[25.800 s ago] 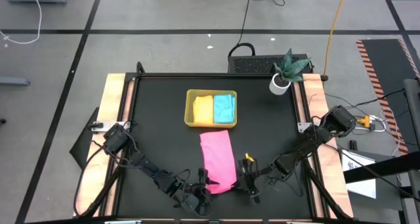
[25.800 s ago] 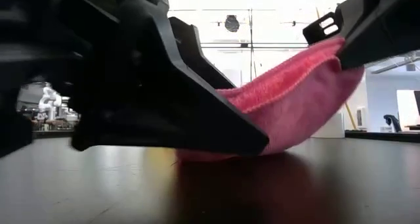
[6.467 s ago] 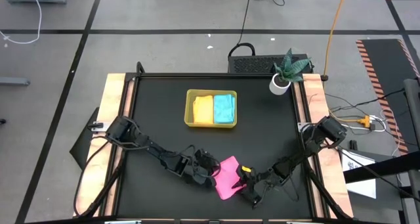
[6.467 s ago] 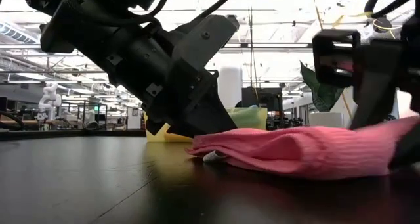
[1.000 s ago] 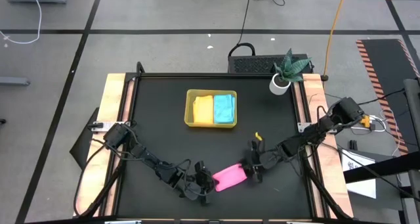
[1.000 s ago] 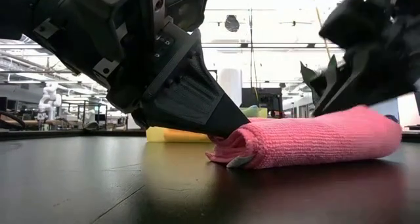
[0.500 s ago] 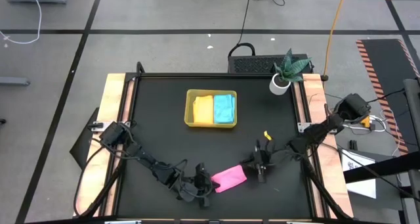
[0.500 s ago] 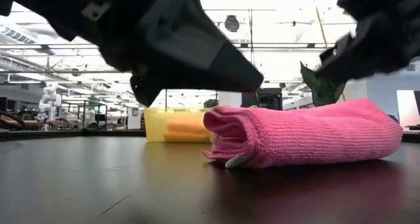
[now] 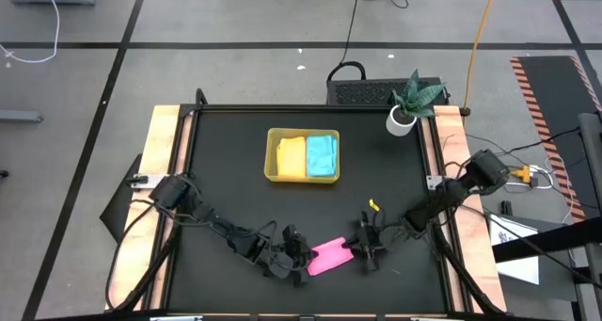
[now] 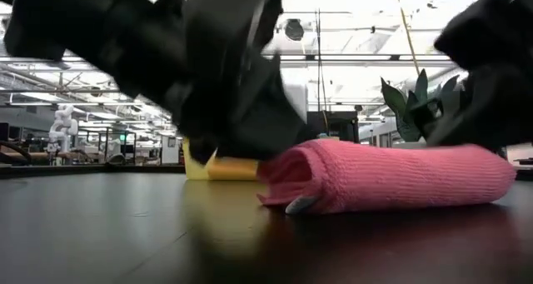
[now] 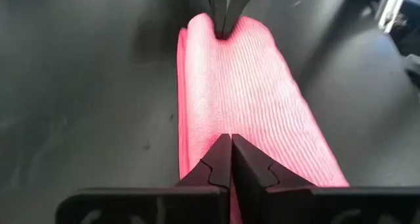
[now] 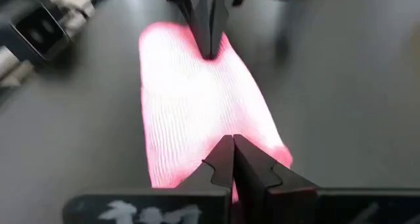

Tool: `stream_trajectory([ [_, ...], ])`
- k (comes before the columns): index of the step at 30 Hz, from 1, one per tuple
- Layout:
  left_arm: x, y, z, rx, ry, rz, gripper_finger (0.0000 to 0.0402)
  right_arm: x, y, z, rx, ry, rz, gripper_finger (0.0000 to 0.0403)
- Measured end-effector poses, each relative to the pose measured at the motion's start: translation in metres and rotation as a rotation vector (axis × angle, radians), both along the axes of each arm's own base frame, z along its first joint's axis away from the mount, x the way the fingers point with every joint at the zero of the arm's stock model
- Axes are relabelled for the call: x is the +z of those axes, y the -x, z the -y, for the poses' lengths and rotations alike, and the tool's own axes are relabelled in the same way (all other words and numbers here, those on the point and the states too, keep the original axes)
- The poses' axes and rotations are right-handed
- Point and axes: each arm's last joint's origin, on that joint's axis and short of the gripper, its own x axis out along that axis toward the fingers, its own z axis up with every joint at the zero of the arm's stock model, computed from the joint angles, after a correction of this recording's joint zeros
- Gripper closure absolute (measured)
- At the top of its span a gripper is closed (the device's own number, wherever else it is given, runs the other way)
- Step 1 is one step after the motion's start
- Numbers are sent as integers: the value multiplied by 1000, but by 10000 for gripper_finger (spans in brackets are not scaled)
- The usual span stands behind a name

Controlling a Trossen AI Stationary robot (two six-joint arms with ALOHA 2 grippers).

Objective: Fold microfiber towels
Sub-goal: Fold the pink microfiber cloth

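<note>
Since a second ago your right tool (image 9: 365, 249) has shut on the folded pink microfiber towel (image 9: 331, 257); your left tool (image 9: 299, 262) pinches the opposite end, its long axis between them.

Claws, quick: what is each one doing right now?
Left claw: shut, at one end of the folded pink towel; grip cannot be told.
Right claw: shut, at the opposite end; grip cannot be told.
</note>
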Motion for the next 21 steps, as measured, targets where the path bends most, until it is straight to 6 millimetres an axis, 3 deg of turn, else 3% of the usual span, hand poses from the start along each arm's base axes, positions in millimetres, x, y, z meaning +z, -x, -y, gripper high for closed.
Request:
stream_trajectory([
  [7,-14,1,3,9,15,-22,391,-12,2,-1,22,69,-31,403],
  [15,16,2,17,-83,-13,139,398,23,7,-10,32,61,137,403],
  [21,15,-2,11,-77,-38,142,392,20,9,-16,95,18,117,403],
])
